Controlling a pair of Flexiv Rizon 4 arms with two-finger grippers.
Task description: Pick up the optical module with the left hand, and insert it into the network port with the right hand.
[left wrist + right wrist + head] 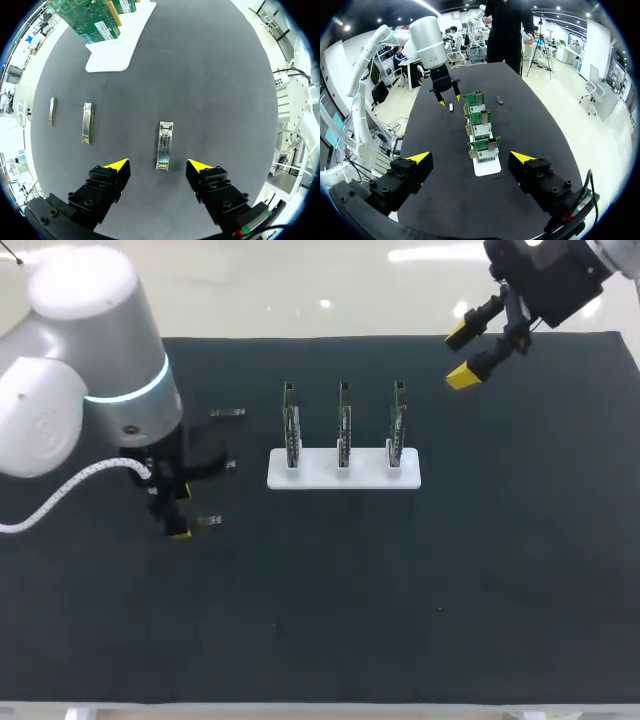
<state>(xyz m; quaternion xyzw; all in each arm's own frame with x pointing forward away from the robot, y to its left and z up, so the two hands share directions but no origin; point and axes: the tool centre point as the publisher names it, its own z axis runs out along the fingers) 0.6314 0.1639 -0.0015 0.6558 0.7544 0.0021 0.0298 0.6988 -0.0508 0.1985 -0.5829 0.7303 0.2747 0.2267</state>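
Currently slim metal optical module between spread left gripper fingers; right gripper spread.

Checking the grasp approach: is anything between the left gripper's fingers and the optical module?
No. The left wrist view shows only bare black mat between each fingertip of the open left gripper and the optical module.

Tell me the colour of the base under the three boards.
White. The base shows best in the head view.
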